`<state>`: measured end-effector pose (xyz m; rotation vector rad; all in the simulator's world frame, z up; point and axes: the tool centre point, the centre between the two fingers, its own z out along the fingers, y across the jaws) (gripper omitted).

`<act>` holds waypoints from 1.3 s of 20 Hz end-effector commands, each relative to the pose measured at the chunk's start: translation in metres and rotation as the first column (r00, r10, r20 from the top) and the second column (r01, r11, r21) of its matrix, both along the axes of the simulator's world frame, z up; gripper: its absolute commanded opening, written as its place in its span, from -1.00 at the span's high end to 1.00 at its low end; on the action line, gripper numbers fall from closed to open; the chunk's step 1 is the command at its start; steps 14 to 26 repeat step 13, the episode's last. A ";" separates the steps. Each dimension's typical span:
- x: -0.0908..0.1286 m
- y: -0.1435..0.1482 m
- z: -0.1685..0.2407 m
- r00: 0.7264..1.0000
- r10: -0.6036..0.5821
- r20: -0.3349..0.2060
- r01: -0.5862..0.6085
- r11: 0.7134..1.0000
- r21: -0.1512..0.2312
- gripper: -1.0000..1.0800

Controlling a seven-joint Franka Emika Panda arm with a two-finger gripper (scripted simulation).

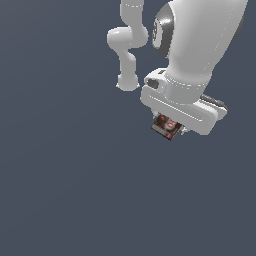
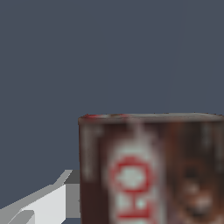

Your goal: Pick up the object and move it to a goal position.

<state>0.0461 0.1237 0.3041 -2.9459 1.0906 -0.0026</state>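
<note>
Under my wrist, the small brown box (image 1: 166, 126) with its red-and-white label sits clamped between my fingers (image 2: 48, 199), clear of the grey floor (image 1: 75, 190). To carry it well, I'd judge a steady squeeze and a smooth, unhurried sweep best, without tilting. My arm (image 1: 200, 45) reaches down from above, gripper (image 1: 172, 129) pointing floorward.

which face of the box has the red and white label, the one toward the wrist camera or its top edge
The face toward the wrist camera: the box shows a red ring on white there. Its thin top edge is plain dark brown. The gripper sits over the box.
</note>
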 end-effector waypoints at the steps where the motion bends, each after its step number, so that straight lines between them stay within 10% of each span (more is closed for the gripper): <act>1: -0.003 0.012 0.019 1.000 -0.001 -0.001 0.001 1.000 -0.001 1.00; 26: -0.005 0.036 0.055 1.000 0.000 -0.002 0.000 1.000 0.000 1.00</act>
